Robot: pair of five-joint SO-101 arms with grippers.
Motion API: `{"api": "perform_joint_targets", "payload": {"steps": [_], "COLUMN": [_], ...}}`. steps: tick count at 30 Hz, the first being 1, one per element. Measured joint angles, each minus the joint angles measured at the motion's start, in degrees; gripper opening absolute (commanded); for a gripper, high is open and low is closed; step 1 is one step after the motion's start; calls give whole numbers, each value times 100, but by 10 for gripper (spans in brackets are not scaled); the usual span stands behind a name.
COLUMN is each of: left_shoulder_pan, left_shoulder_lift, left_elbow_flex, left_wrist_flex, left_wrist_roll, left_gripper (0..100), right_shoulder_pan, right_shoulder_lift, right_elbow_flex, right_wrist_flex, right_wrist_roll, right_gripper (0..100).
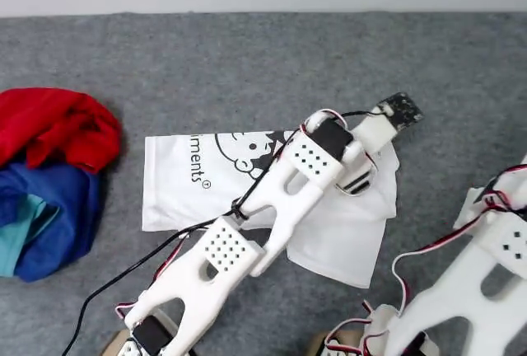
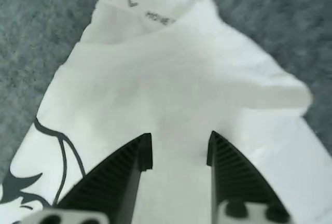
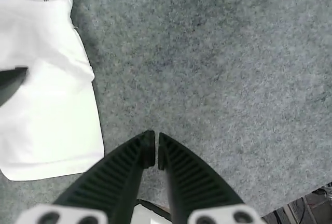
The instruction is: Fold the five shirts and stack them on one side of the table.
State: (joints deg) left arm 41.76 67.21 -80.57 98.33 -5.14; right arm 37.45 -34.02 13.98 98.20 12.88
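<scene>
White cotton shirt with a black cartoon print [image 1: 189, 183], partly folded, lying flat at the middle of the grey felt-covered table [image 1: 329, 59]. Left gripper [image 2: 179, 149] is over the shirt's plain end, fingers spread. Right gripper [image 3: 156, 149] is over bare felt beside the shirt, fingers pressed together. Crumpled red shirt [image 1: 53, 125] and blue shirt [image 1: 49, 208] are heaped at the table's far left edge.

White shirt [image 1: 177, 195] — black cartoon drawing and black lettering. Red shirt [image 1: 58, 125], blue shirt [image 1: 70, 208], teal shirt [image 1: 16, 236]. Worktop [image 1: 247, 59]: mottled grey. Left claw [image 2: 176, 151] and right claw [image 3: 156, 149] — black, ribbed. Arms [image 1: 280, 199] white, with patches of small dark dots.
</scene>
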Motion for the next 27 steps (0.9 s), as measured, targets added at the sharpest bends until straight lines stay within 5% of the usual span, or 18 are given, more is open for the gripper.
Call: {"api": "perform_joint_targets", "payload": {"steps": [27], "left_shoulder_pan": [-229], "left_shoulder_lift": [782], "left_elbow_flex": [-176], "left_wrist_flex": [-167], "left_wrist_roll": [-202], "left_gripper": [180], "right_shoulder_pan": [0], "right_shoulder_lift": [0], "right_elbow_flex": [0], "right_wrist_flex": [-35], "right_wrist_roll": [0], "right_gripper": [28]}}
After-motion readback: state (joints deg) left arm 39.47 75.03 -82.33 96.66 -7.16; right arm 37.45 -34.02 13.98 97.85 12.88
